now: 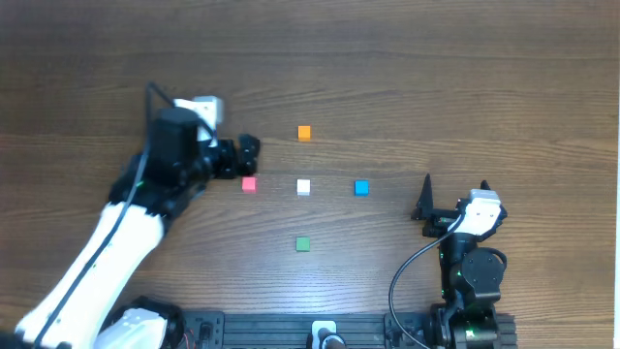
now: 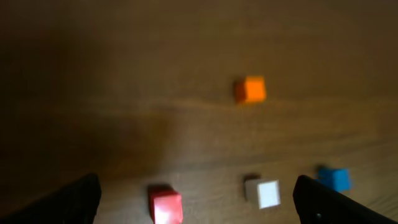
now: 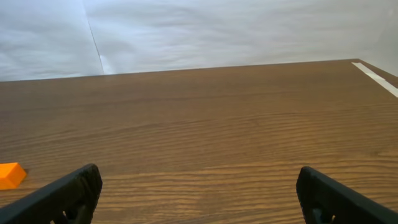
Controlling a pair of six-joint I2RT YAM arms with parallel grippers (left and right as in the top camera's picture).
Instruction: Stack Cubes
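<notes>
Five small cubes lie on the wooden table: orange (image 1: pixel 304 133), pink-red (image 1: pixel 249 184), white (image 1: pixel 303 187), blue (image 1: pixel 361 187) and green (image 1: pixel 302 245). My left gripper (image 1: pixel 244 156) hangs open well above and beside the red cube (image 2: pixel 165 205), which sits between its fingers in the left wrist view, with the white cube (image 2: pixel 263 193), blue cube (image 2: pixel 334 178) and orange cube (image 2: pixel 250 89) beyond. My right gripper (image 1: pixel 453 201) rests open near its base at the right, holding nothing; the orange cube (image 3: pixel 10 175) shows far off in its wrist view.
The wooden table (image 1: pixel 465 87) stretches bare around the cubes. A pale wall (image 3: pixel 217 31) rises behind the far edge, and a white tape strip (image 3: pixel 376 78) marks one corner.
</notes>
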